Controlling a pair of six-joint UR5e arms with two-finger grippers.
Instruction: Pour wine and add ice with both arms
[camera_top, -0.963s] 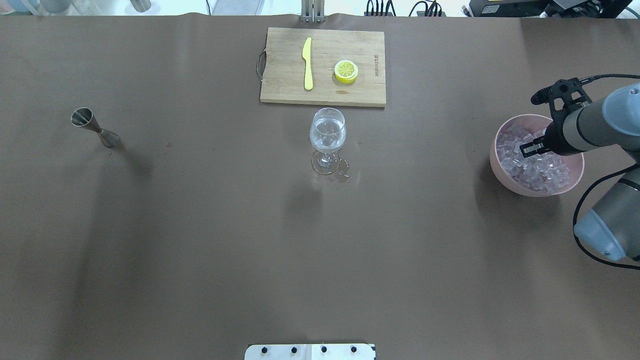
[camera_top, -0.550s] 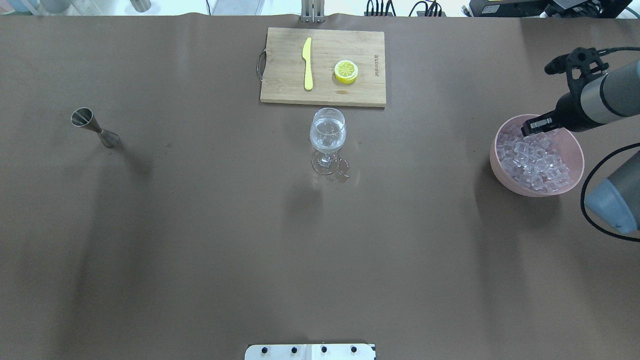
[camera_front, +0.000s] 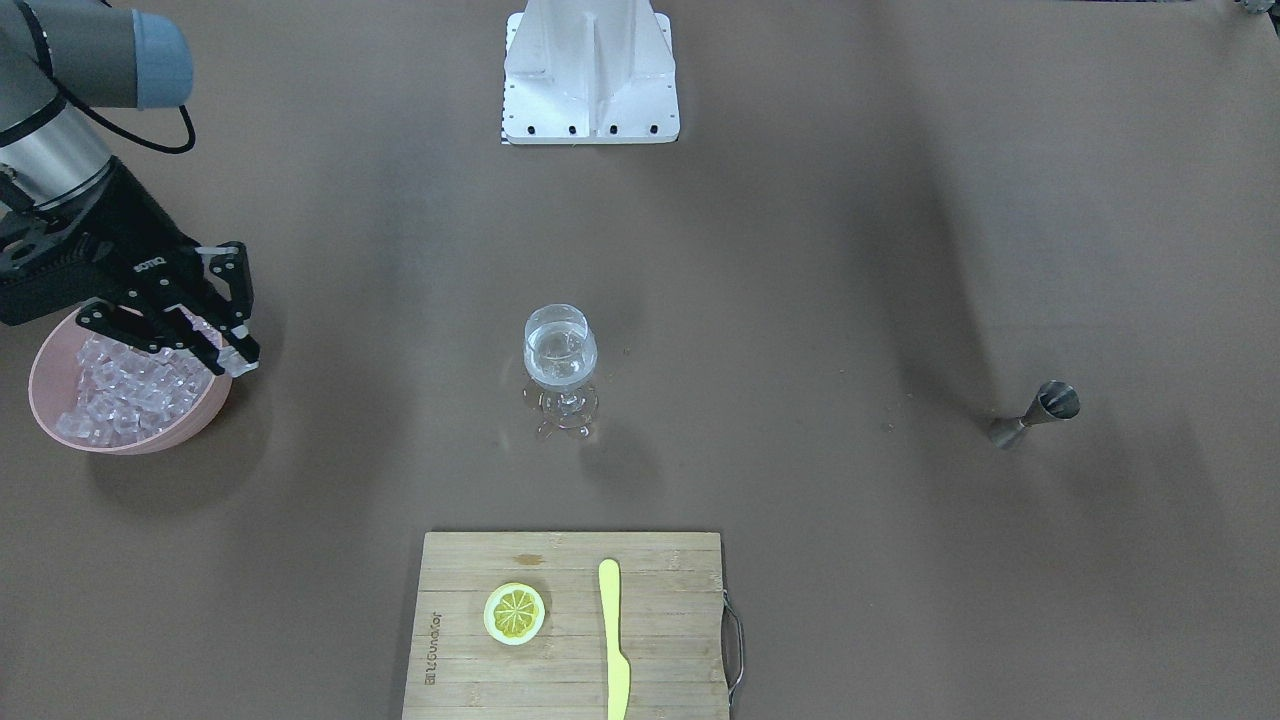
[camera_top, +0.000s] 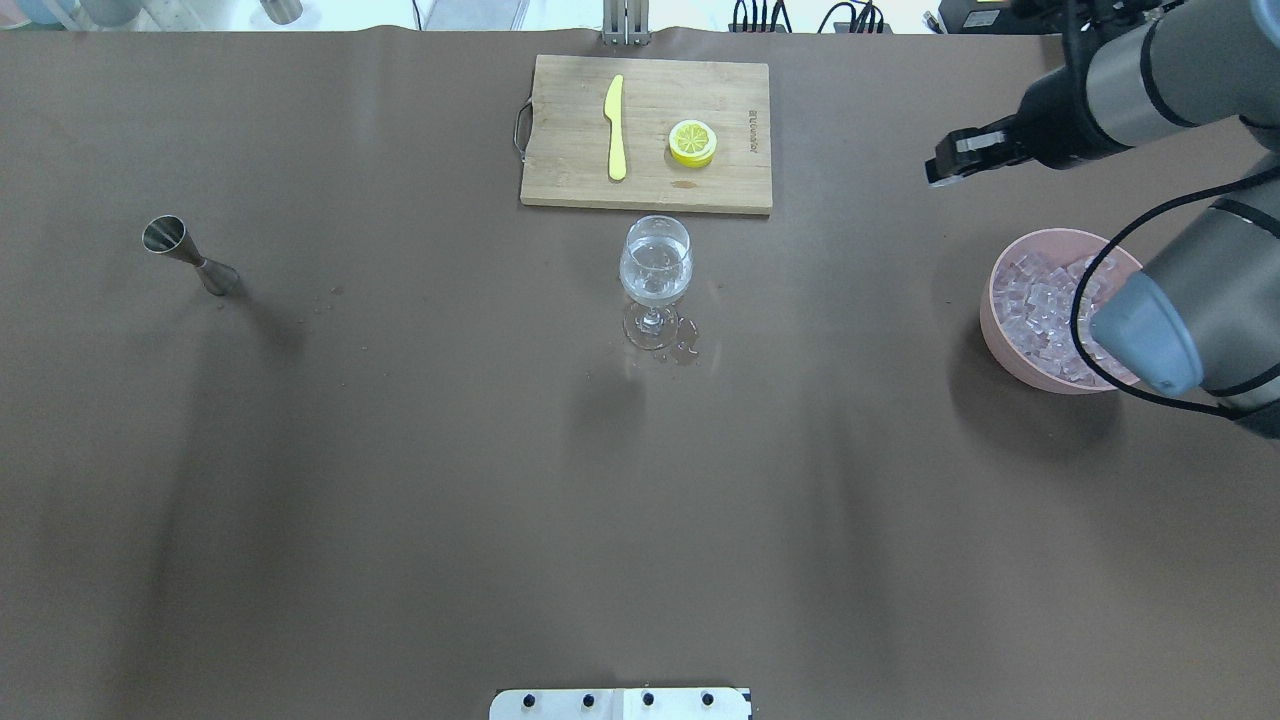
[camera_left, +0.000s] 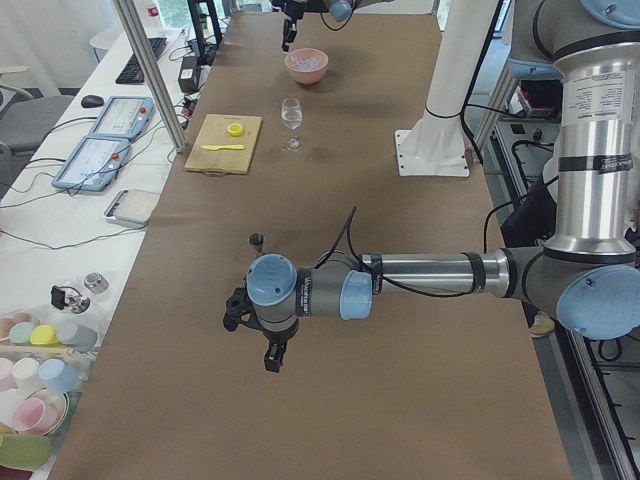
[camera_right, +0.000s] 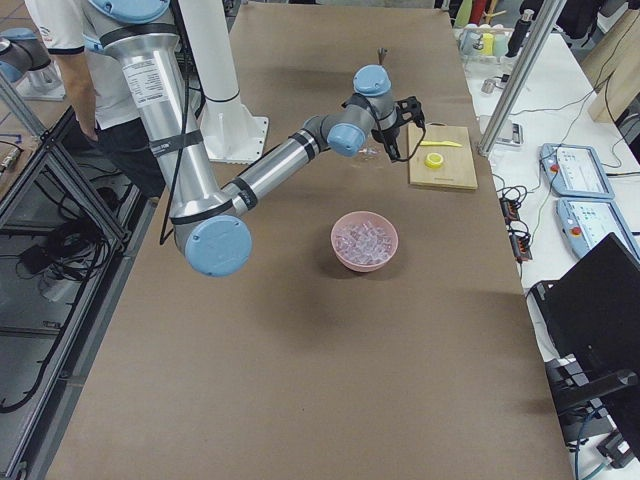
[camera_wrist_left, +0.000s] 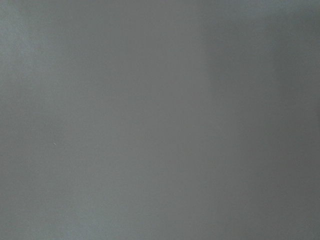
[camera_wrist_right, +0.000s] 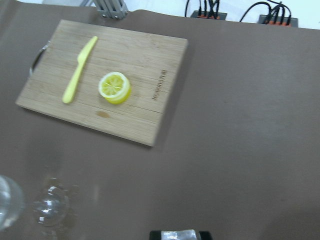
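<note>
— Up above the table (camera_top: 400, 450), near the pink bowl (camera_top: 985, 300), what sits in your right gripper (camera_top: 937, 172)?
— My jaws pinch one ice cube (camera_wrist_right: 175, 234). More ice (camera_top: 1035, 300) lies in the bowl, wine (camera_top: 655, 280) in the glass (camera_top: 655, 245). My left gripper (camera_left: 272, 362): empty.

Looks like a robotics lab: brown paper over a worktop (camera_left: 330, 400), white arm mount (camera_left: 432, 150) bolted down, teach pendants (camera_left: 92, 162) and a keyboard (camera_left: 140, 60) on a side desk (camera_left: 40, 250), aluminium frame posts (camera_left: 150, 75).
</note>
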